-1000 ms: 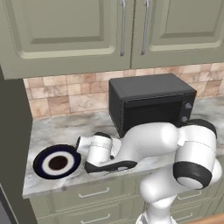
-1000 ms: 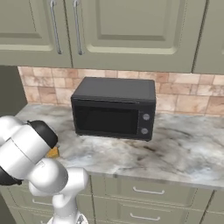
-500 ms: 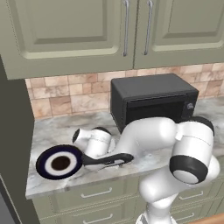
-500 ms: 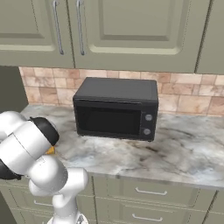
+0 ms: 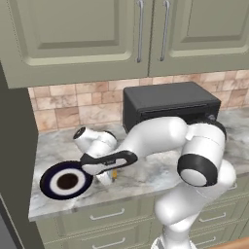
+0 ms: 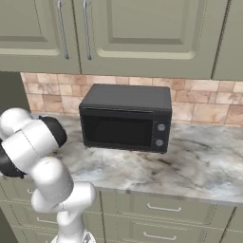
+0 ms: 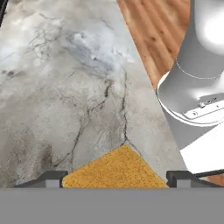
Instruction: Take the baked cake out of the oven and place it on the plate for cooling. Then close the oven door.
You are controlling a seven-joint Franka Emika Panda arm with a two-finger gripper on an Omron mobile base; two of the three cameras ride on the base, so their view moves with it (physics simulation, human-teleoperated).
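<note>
The baked cake (image 7: 116,170) is a tan-yellow wedge that fills the gap between my two fingertips (image 7: 51,177), just above the marble counter (image 7: 65,87). My gripper (image 7: 116,178) is shut on it. In the left base view the gripper (image 5: 109,176) hangs low over the counter, with a bit of the cake (image 5: 115,172) showing under the hand. The plate (image 5: 48,177), with its navy rim, white ring and dark centre, lies just left of the gripper, bare. The oven and the oven door are out of view.
A black countertop appliance (image 5: 168,104) (image 6: 126,118) stands against the tiled wall behind my arm. Green upper cabinets (image 5: 146,34) hang overhead. The counter's front edge runs close to the gripper, with wood floor (image 7: 153,30) beyond it. A dark tall panel (image 5: 14,160) borders the counter on the left.
The hand has turned and its wrist has lifted a little beside the plate, with the cake still between the fingers. The plate and the appliance have not moved.
</note>
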